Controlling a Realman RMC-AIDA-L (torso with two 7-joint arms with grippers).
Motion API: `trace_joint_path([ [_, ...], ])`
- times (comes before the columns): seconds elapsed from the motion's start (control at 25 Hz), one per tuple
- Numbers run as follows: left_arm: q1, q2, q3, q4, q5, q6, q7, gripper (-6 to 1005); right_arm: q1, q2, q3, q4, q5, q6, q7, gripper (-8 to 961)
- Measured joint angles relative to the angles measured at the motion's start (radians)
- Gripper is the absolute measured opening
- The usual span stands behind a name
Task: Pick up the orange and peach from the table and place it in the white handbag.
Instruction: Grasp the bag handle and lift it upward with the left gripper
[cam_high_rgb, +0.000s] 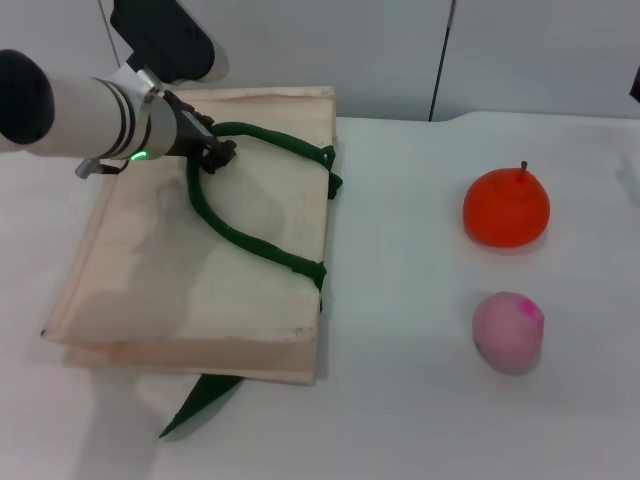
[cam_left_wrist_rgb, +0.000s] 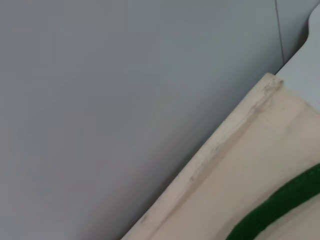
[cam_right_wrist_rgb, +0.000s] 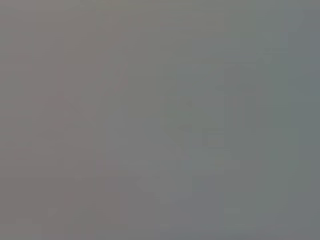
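Orange (cam_high_rgb: 506, 208) and peach (cam_high_rgb: 508, 331) well apart from left gripper (cam_high_rgb: 217, 153), toward four o'clock. Not yet pinching green handle (cam_high_rgb: 245, 240) of white handbag (cam_high_rgb: 200, 270) at nine o'clock. Right gripper unseen, though likely nearer the fruit.

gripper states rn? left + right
Left gripper: at the white handbag's green handle, part open, not yet shut on it.
Right gripper: not in view; its wrist camera shows only plain grey.
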Motion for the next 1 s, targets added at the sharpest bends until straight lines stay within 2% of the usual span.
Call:
trace_joint_path([
  [1.0,-0.003,0.000,-0.003,-0.028,0.002,0.040,-0.012,236,0.000,0.000,0.000,0.001,0.000,-0.007,0.000,823],
])
